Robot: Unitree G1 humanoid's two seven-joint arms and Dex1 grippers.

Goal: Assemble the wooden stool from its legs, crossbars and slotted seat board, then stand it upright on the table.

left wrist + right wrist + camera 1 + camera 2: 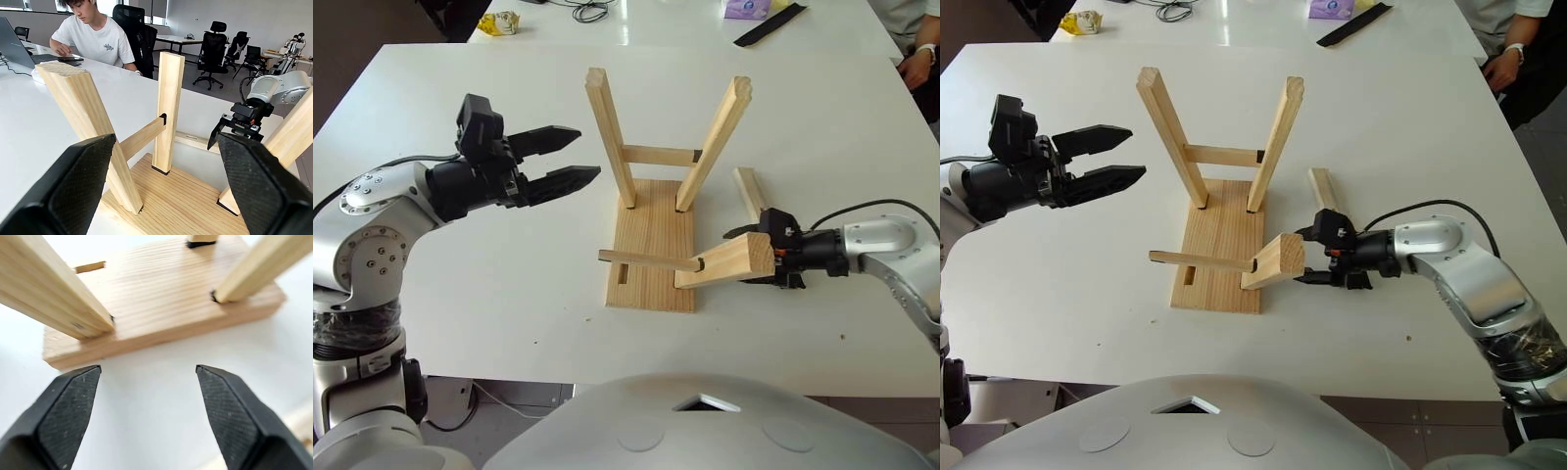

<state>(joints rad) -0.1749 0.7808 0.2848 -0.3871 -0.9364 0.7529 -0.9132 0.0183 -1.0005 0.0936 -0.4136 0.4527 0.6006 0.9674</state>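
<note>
White desk (509,294): slotted seat board (656,223) lies flat at centre, slots upward for insertion; left gripper (585,152) and right gripper (147,368) spread, empty

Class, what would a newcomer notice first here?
Two legs joined by a crossbar stand upright on the seat board. A third leg stands upright in the board's near right corner, the open right gripper beside it. The open left gripper hovers left of the upright legs.

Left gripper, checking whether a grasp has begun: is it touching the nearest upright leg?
Apart. Right eye view shows bare table between the left gripper and that leg.
</note>
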